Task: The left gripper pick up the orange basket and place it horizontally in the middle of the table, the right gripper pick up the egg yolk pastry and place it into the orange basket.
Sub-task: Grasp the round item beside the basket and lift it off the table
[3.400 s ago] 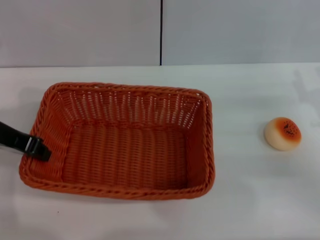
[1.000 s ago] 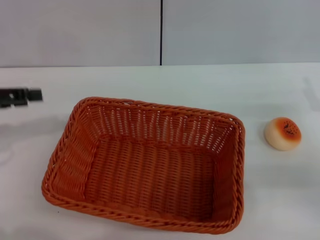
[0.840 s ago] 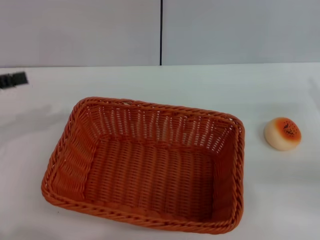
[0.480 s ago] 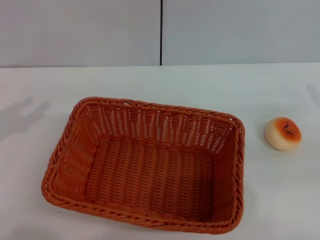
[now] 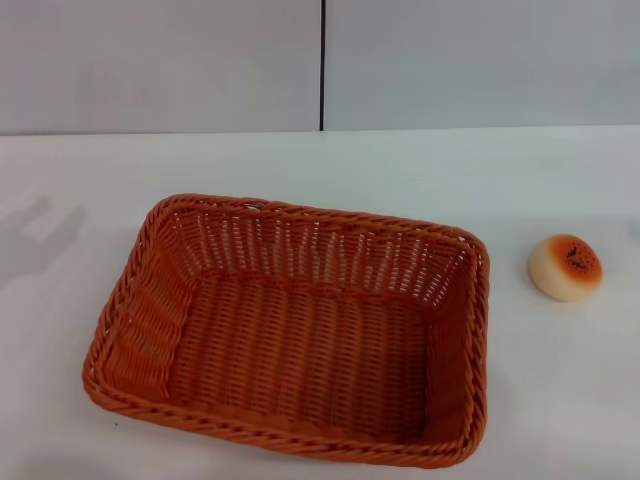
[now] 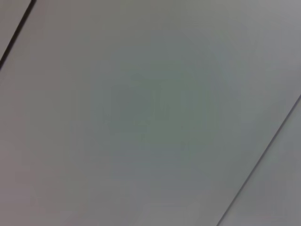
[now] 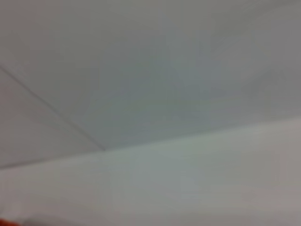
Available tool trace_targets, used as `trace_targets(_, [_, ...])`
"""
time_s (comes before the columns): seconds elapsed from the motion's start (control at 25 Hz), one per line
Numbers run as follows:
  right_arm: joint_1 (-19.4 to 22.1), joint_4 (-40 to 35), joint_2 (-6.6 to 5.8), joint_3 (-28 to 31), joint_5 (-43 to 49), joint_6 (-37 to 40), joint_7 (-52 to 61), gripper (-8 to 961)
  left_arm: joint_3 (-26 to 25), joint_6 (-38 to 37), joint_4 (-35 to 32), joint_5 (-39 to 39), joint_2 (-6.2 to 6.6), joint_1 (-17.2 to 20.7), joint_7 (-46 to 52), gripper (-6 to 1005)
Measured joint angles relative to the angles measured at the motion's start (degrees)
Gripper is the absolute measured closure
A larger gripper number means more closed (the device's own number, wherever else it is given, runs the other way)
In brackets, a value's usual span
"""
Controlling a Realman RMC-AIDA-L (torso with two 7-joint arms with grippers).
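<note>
The orange basket (image 5: 290, 330) rests empty on the white table (image 5: 300, 165), lying lengthwise across the middle and slightly skewed. The egg yolk pastry (image 5: 566, 267) sits on the tabletop to the basket's right, a short gap away from its rim. Neither gripper shows in the head view; only a faint shadow lies on the table at the far left. The left wrist view shows just grey wall panels; the right one shows grey wall panels and a strip of table.
A grey panelled wall (image 5: 320, 60) with a dark vertical seam backs the table. The table's near edge is out of view.
The left gripper let go of the basket after shifting it right and nearer, then drew back off the left edge of the view. The pastry has stayed put.
</note>
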State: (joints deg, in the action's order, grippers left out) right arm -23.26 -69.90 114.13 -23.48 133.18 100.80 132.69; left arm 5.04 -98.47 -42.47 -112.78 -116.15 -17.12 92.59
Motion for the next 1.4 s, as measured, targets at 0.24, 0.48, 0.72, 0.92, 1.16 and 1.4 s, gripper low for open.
trace_targets(0.24, [-3.2,2.5,-1.16,-0.6,5.9,3.0,3.4,314,0.1,0.7,1.4,0.1,-0.17,-0.1,-2.0,358])
trace_targets(0.48, [-5.2,12.4,-2.31,-1.8,7.1,-0.4,2.3,313,0.3,0.8,1.6,0.1,-0.74,0.2,-2.5,358])
trace_targets(0.72, [-7.3,21.3,-2.8,-5.1,7.0,-6.8,-0.6,313,0.0,0.4,1.6,0.2,-0.82,0.8,-2.5,358])
trace_targets(0.92, [-8.8,27.0,-3.17,-6.5,7.2,-11.1,-2.1,313,-0.1,0.3,1.7,0.2,-0.85,0.9,-2.6,358])
trace_targets(1.16, [-10.1,30.6,-3.24,-7.7,7.3,-13.8,-3.0,331,-0.1,0.4,1.7,0.2,-0.83,0.8,-2.6,358])
trace_targets(1.4, [-10.6,32.2,-3.3,-9.9,7.4,-16.1,-3.0,366,-0.1,0.5,1.7,0.2,-0.71,0.6,-2.5,359])
